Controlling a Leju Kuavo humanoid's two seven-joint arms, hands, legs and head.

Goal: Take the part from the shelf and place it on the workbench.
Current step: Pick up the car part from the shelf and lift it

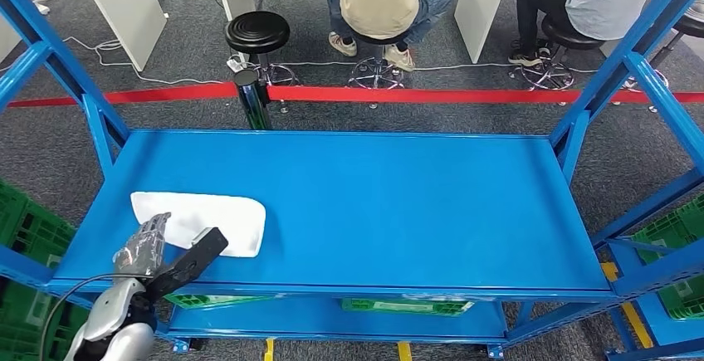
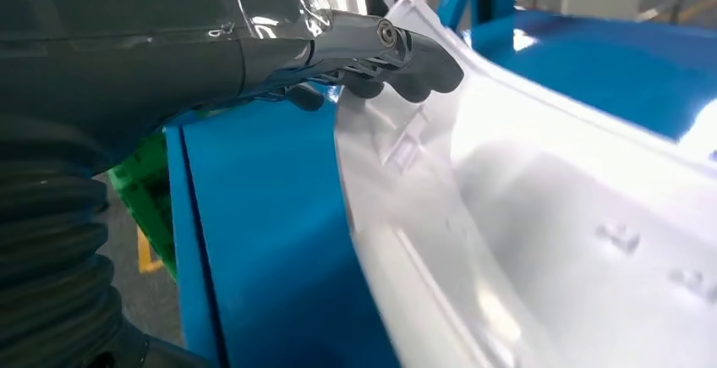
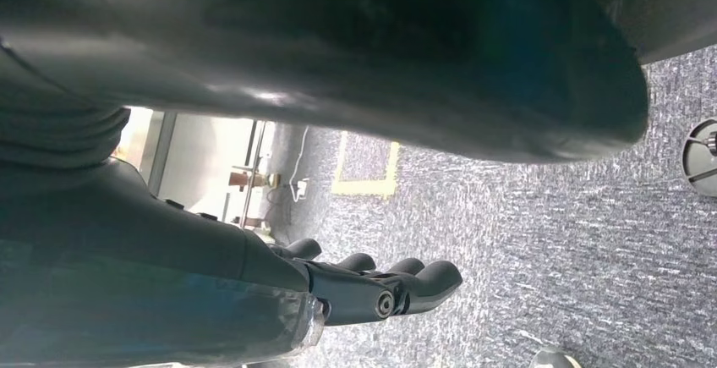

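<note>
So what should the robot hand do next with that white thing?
Probably close its fingers on the white part before lifting. The left robot hand is at the part's near edge on the blue shelf, fingertips curled over the rim, but the part lies flat, not lifted.

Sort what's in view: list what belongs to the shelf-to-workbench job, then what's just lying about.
Belongs to the job:
white part, lying on the blue shelf
left hand, fingers over the part's near edge

Just lying about:
black stool
red barrier tape
green crates
</note>
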